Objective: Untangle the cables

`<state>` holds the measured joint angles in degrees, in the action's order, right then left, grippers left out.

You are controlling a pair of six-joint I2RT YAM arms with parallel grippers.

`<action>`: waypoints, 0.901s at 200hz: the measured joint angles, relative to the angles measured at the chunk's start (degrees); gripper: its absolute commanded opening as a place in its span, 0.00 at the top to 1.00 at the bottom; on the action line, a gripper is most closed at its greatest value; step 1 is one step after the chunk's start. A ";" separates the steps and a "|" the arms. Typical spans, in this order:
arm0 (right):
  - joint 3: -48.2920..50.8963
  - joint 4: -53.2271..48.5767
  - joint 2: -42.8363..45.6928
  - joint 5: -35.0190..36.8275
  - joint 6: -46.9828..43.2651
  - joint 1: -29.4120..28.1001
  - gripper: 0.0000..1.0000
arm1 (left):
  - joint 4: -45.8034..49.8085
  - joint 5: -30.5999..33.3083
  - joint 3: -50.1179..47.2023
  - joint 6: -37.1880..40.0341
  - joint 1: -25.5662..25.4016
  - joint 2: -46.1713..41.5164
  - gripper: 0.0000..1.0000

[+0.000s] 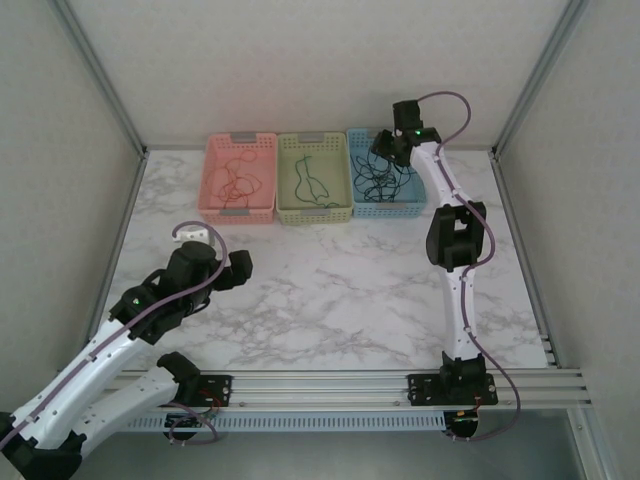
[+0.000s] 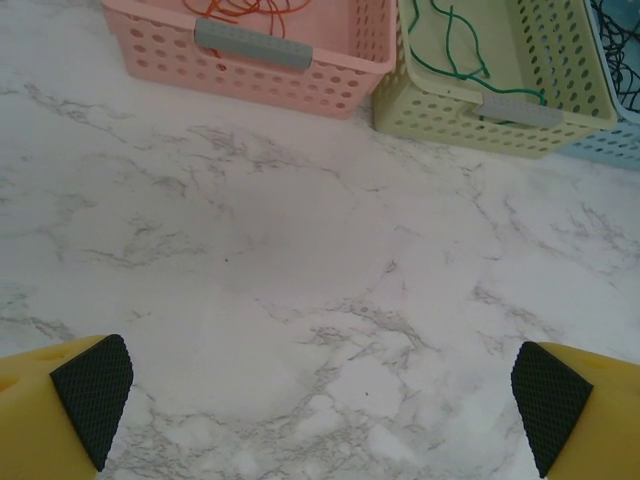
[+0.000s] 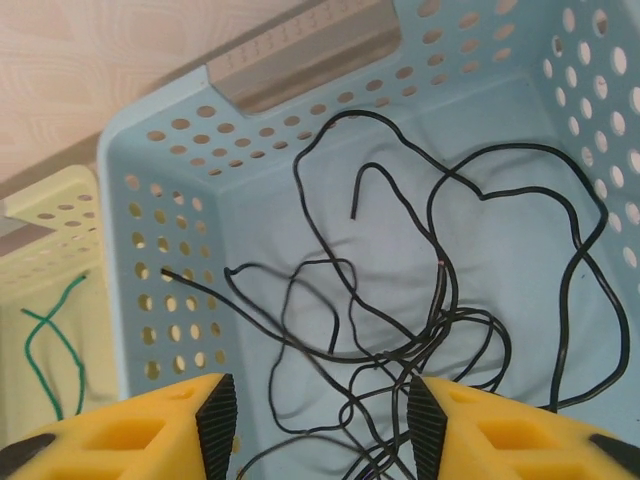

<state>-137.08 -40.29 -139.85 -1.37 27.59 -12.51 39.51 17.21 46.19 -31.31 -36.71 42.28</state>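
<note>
Several thin black cables point(image 3: 437, 300) lie looped in the blue basket point(image 3: 180, 230), at six o'clock from the right tool point(image 3: 322, 415); its jaws stand apart.

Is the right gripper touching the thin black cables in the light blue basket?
Cannot tell. The right wrist view shows thin black cables crossing between the right gripper's parted fingers over the light blue basket; no plain contact or gap.

Left wrist view: pink basket point(image 2: 250, 70) and red-orange cable point(image 2: 245, 10) are cut off by the top edge, blue basket point(image 2: 620, 150) by the right edge. Right wrist view: black cable point(image 3: 440, 320) and green cable point(image 3: 40, 340) pass behind the right tool point(image 3: 315, 425), lower runs unseen.
</note>
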 measured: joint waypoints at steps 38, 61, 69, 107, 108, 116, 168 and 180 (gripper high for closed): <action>3.39 0.85 2.95 -1.49 -1.09 0.00 0.50 | -4.61 3.93 -3.30 -0.15 0.00 0.09 0.00; 19.54 5.40 14.01 -2.54 -1.44 -0.24 0.49 | -9.33 9.09 -8.76 0.11 0.00 -2.32 0.00; 27.39 8.24 19.87 -2.75 -1.46 -0.44 0.49 | -11.15 11.67 -10.64 0.39 0.00 -3.61 0.00; 59.80 22.10 49.79 -1.31 -2.73 -2.25 0.44 | -28.33 25.73 -20.96 6.95 0.04 -8.48 0.00; 60.37 22.47 50.36 -1.25 -2.78 -2.29 0.44 | -29.35 26.18 -21.53 7.54 0.09 -8.48 0.00; 66.55 26.16 56.11 -0.52 -3.48 -2.45 0.40 | -34.40 28.30 -24.30 9.75 0.35 -8.11 0.00; 100.96 40.96 78.99 12.28 -9.29 -2.14 0.31 | -53.62 31.69 -28.46 20.92 5.66 6.82 0.04; 106.71 42.73 81.79 15.80 -10.86 -1.97 0.30 | -57.70 31.30 -28.57 22.71 7.02 8.94 0.05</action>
<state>-30.37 2.44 -58.06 14.44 16.73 -14.48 -18.20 48.51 17.63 -8.60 -29.69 51.22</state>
